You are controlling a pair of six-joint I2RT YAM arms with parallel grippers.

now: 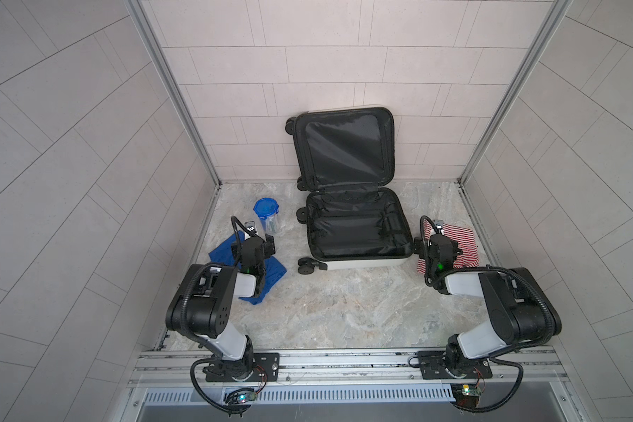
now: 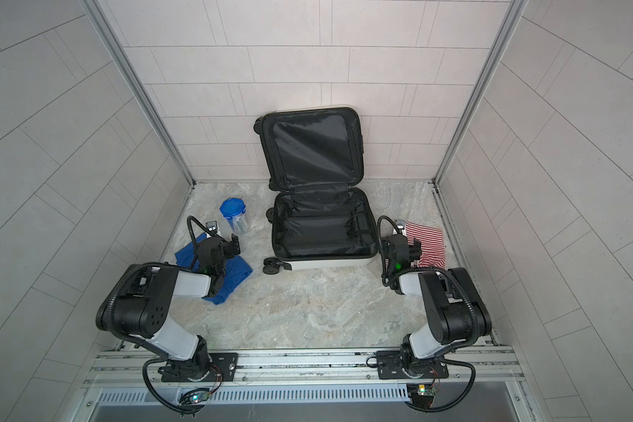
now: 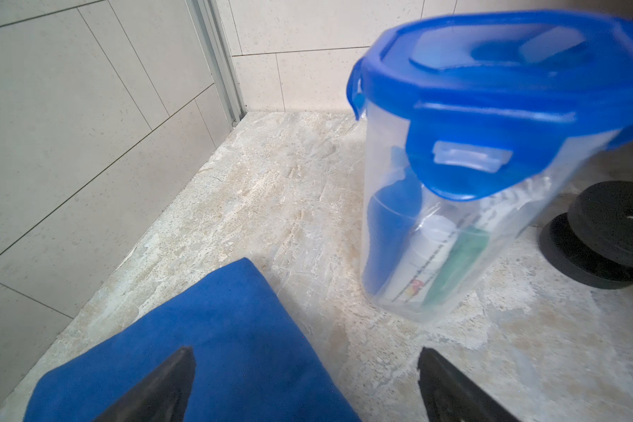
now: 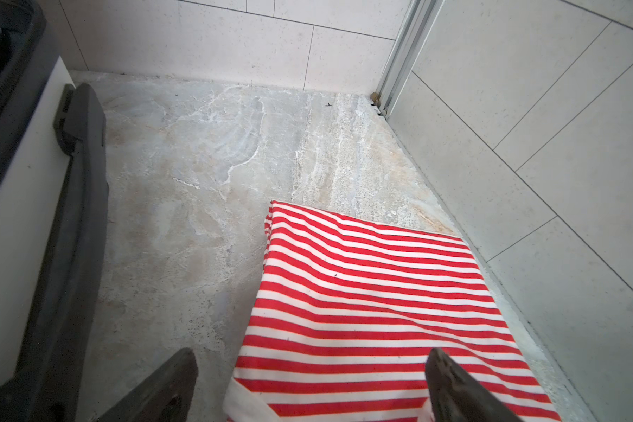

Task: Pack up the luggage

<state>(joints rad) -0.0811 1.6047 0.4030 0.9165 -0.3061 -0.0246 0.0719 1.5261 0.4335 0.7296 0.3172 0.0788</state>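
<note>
One luggage (image 1: 362, 263) lies open on the table (image 1: 344, 314), at the back in the middle, between the two arms, with its lid standing up against the rear wall. Both top views show the whole black-lined inside, which no wrist view gives. Only the right wrist view shows from near the black handle (image 4: 77, 219) on the white side wall, and the left wrist view catches only one black wheel (image 3: 607, 226). The shell is white, the lining and zipper band are black, and four wheels can be counted on its left side in a top view. One clear jar (image 1: 267, 219) with a blue lid stands upright just left of the luggage; the left wrist view shows blurred tubes inside it. One blue cloth (image 1: 273, 276) lies nearer the left arm and one red-and-white striped cloth (image 1: 463, 241) lies right of the luggage. Two grippers are seen: the left gripper (image 3: 305, 352) hangs over the blue cloth's edge, the right gripper (image 4: 313, 352) over the striped cloth, both with fingers spread wide, holding nothing.
</note>
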